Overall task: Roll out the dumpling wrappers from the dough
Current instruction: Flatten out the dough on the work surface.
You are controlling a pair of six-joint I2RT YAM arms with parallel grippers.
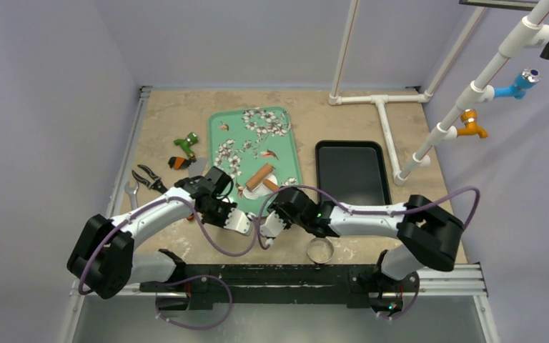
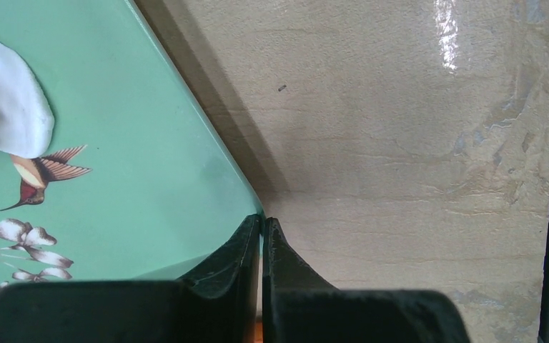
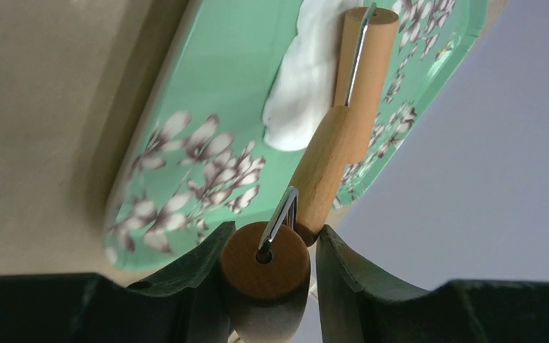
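The dough (image 1: 269,181) is a white lump on the near part of the green floral tray (image 1: 246,136). It also shows in the right wrist view (image 3: 302,78) and the left wrist view (image 2: 7,100). A wooden roller (image 1: 259,176) lies across it, its barrel (image 3: 361,64) resting on the dough. My right gripper (image 1: 277,201) (image 3: 271,239) is shut on the roller's wooden handle (image 3: 266,264). My left gripper (image 1: 241,214) (image 2: 262,221) is shut on the tray's near rim (image 2: 254,204). No flat wrappers are in view.
A black tray (image 1: 352,171) sits to the right of the green one. A metal ring cutter (image 1: 320,250) stands near the table's front edge. Pliers (image 1: 149,179), a wrench (image 1: 130,193) and a green tool (image 1: 186,145) lie at the left. A white pipe frame (image 1: 382,114) stands at the back right.
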